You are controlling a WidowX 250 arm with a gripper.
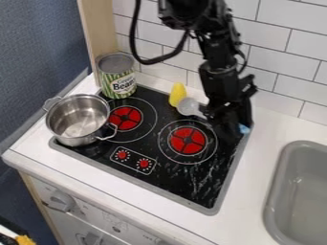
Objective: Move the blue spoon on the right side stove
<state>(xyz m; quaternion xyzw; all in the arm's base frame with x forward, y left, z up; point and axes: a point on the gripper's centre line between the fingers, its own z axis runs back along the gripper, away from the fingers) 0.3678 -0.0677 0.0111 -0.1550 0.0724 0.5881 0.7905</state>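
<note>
Pale grey, round spoon bowl point(188, 106) sits at the back of the black glass stove point(137, 178), just beside the yellow tapered object point(178, 94) and behind the right-hand red burner point(187, 140). Its handle runs toward the black robot gripper point(228, 128), which hangs low over the back right part of the stove. Small light-blue piece point(244, 128) shows on the far side of the gripper, by the stove's right edge; likely the handle end of the blue spoon, but the join is hidden, so can't confirm. Jaws: dark on dark, cannot tell if spread, pressed together or pinching the handle. Progress: arm is at the spoon, so the approach looks done; grasp unconfirmed. Placement, judging from this, is not clearly done: the bowl lies behind the burner ring, not on the red centre. Left to do, probably: secure the handle, shift the spoon forward onto the right burner area, let go, back off. Silver metal pot point(78, 119) and green-and-white bean can point(117, 76) are on the left side, likely no part of the job.
</note>
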